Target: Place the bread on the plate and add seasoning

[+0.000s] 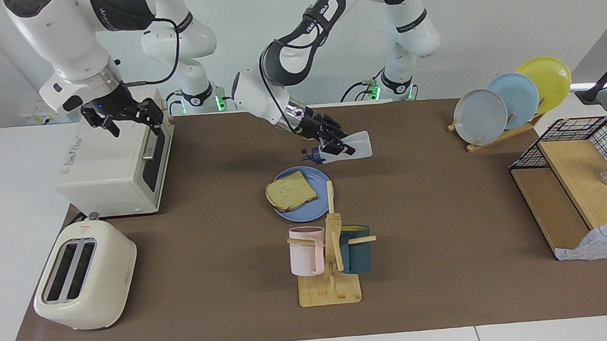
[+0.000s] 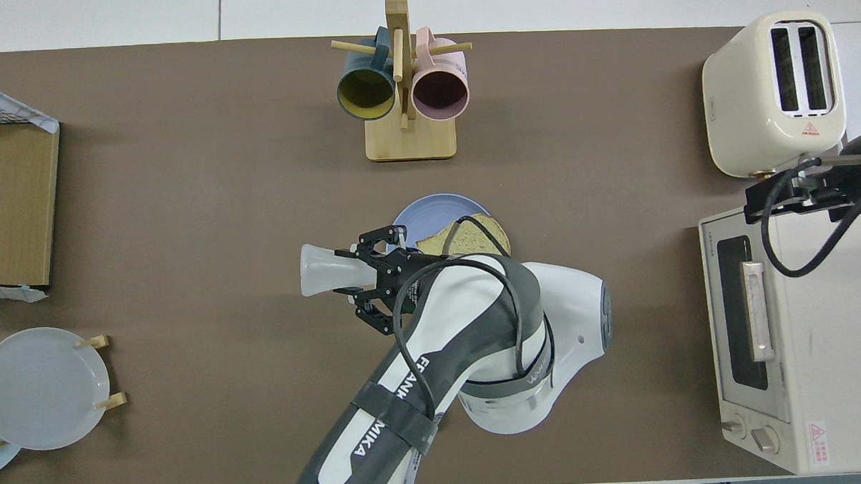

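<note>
On the desk (image 1: 203, 161), left to right in the facing view: one toaster (image 1: 84, 276), one toaster oven (image 1: 116, 166) under the waiting right claw (image 1: 123, 115), fingers apart. One bread (image 1: 290, 191) slice flat on one blue plate (image 1: 311, 207). Over the plate's robot-side rim, left claw (image 1: 333, 143) clamped on one tipped seasoning (image 1: 347, 149) bottle, cap toward the plate. Two mugs on one mug rack (image 1: 330, 264). Three racked plates (image 1: 512, 99).
</note>
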### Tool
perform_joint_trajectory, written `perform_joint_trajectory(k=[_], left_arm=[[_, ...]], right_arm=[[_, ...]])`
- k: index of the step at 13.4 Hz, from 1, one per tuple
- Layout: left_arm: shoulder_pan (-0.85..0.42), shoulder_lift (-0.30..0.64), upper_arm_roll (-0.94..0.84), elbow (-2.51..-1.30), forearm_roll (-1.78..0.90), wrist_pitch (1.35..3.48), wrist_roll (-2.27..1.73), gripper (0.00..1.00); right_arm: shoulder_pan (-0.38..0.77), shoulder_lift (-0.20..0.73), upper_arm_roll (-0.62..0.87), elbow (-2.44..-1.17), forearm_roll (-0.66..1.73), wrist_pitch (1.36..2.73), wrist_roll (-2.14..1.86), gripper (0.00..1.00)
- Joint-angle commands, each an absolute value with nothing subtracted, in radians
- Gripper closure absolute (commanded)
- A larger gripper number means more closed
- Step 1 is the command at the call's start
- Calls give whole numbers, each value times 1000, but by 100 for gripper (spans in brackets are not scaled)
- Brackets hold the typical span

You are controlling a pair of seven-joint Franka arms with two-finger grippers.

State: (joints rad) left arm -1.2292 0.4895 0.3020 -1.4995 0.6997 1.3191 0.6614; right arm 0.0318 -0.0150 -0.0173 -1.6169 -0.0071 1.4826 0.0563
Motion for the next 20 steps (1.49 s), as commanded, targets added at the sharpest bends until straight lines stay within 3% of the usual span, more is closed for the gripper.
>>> perform_joint_trajectory(k=[1,2,3,10,14,20], left_arm=[[-1267,677,319,-1430,808,1191,664,100],[-1278,803,330,-1316,818,1152,666,100],[-1263,824,339,-1274,824,1125,666,100],[-1262,822,337,-1290,960,1206,666,100],[-1311,776,336,-1403,1077,1262,666,100],[-1227,770,339,-1479,1179,1364,666,100]], right_arm=[[21,-20,-9,-1612,-25,1463,31,0],[20,-23,-9,-1612,-25,1463,31,0],[5,-23,0,-1615,-25,1462,29,0],[-25,-21,11,-1614,-21,1468,5,0],[-23,-18,9,-1611,-21,1470,3,0],[49,-20,-67,-1611,-9,1473,6,0]])
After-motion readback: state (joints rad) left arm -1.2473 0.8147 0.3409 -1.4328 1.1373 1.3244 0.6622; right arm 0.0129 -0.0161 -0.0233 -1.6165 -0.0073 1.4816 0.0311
